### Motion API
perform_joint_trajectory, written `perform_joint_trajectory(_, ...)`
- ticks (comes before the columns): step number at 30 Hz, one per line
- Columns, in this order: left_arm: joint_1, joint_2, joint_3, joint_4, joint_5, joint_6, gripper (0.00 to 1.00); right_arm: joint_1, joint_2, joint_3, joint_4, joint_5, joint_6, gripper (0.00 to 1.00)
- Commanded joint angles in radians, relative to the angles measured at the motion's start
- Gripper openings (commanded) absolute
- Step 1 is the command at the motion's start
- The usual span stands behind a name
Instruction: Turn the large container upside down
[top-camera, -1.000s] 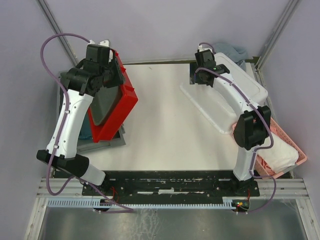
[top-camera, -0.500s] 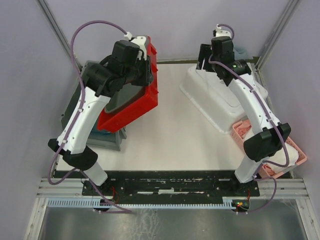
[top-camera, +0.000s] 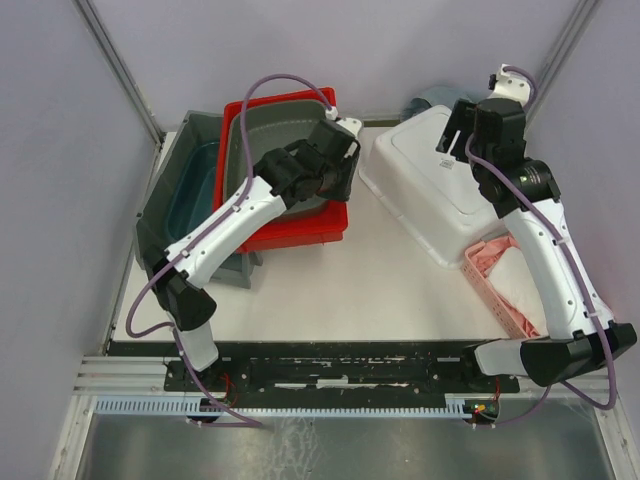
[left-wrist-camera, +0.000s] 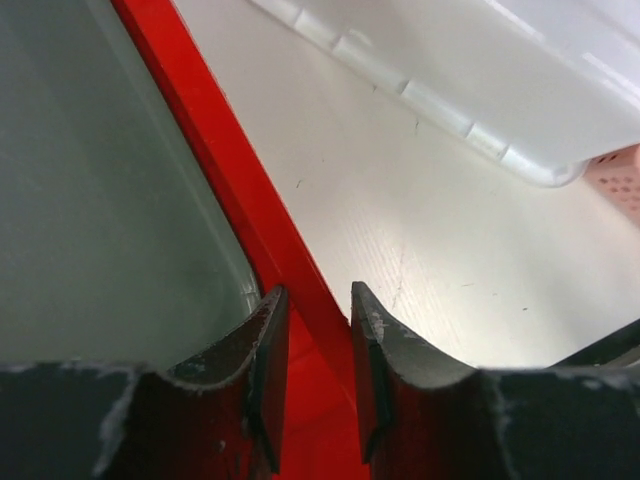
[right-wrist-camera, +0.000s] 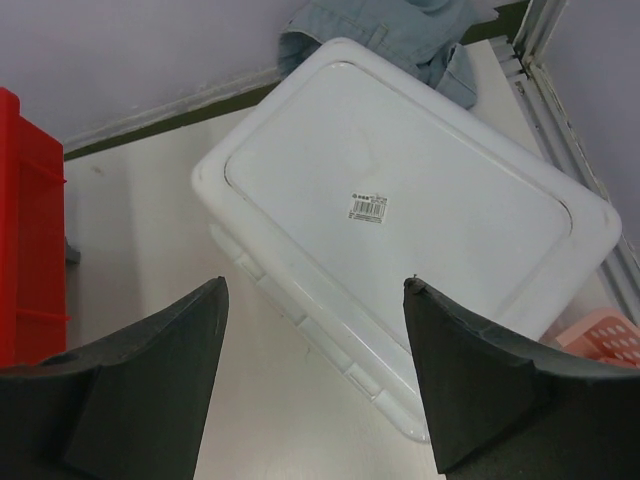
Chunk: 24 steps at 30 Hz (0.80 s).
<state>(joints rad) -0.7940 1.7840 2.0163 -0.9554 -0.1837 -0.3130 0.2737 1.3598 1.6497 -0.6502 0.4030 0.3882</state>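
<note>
The large white plastic container (top-camera: 440, 190) lies bottom-up on the white table (top-camera: 350, 280), with its flat base and barcode label facing up. My right gripper (right-wrist-camera: 315, 290) hangs above the container, fingers spread wide and holding nothing. To the container's left, my left gripper (left-wrist-camera: 312, 300) is clamped on the rim of the red plastic bin (top-camera: 300, 230), on the side facing the container. A grey tub (top-camera: 275, 150) is nested inside the bin. A pink perforated basket (top-camera: 490, 270) sits just beside the container's near edge, and a crumpled blue-grey cloth (right-wrist-camera: 400, 30) lies behind it.
</note>
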Motion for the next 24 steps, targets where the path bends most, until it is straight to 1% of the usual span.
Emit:
perform_joint_trajectory(1,-0.018,-0.009,-0.104,0.215,-0.04,0.095,0.03,-0.006,-0.024,-0.056,-0.022,0.017,-0.003,0.8)
perform_joint_trajectory(3,-0.018,0.001,-0.135,0.25,-0.008,0.08,0.04,-0.008,-0.027,-0.074,-0.052,0.011,0.02,0.8)
perform_joint_trajectory(4,-0.018,0.013,-0.136,0.249,0.012,0.074,0.09,-0.008,-0.03,-0.086,-0.059,0.004,0.028,0.8)
perform_joint_trajectory(6,-0.018,0.04,-0.118,0.235,0.048,0.056,0.3,-0.009,-0.035,-0.109,-0.064,-0.006,0.038,0.8)
perform_joint_trajectory(7,-0.02,0.055,-0.106,0.229,0.07,0.049,0.43,-0.01,-0.037,-0.12,-0.068,-0.008,0.041,0.8)
perform_joint_trajectory(8,-0.018,0.062,-0.088,0.221,0.09,0.046,0.53,-0.01,-0.038,-0.128,-0.072,-0.01,0.043,0.8)
perform_joint_trajectory(9,-0.018,0.066,-0.069,0.215,0.104,0.044,0.61,-0.011,-0.038,-0.132,-0.079,-0.014,0.042,0.8)
perform_joint_trajectory(11,-0.018,0.069,-0.023,0.2,0.126,0.044,0.72,-0.01,-0.034,-0.136,-0.092,-0.015,0.038,0.8)
perform_joint_trajectory(14,-0.017,0.068,0.063,0.167,0.14,0.047,0.84,-0.01,-0.03,-0.134,-0.111,-0.014,0.029,0.8)
perform_joint_trajectory(16,-0.015,0.064,0.11,0.144,0.145,0.046,0.87,-0.011,-0.027,-0.131,-0.116,-0.022,0.024,0.8)
perform_joint_trajectory(20,0.008,0.041,0.172,0.099,0.12,0.024,0.87,-0.011,-0.02,-0.115,-0.115,-0.063,0.012,0.81)
perform_joint_trajectory(22,0.055,0.008,0.159,0.091,0.125,-0.021,0.87,-0.011,-0.013,-0.11,-0.108,-0.117,0.003,0.81)
perform_joint_trajectory(24,0.11,-0.043,0.116,0.094,0.125,-0.059,0.87,-0.01,-0.004,-0.107,-0.1,-0.175,0.026,0.81)
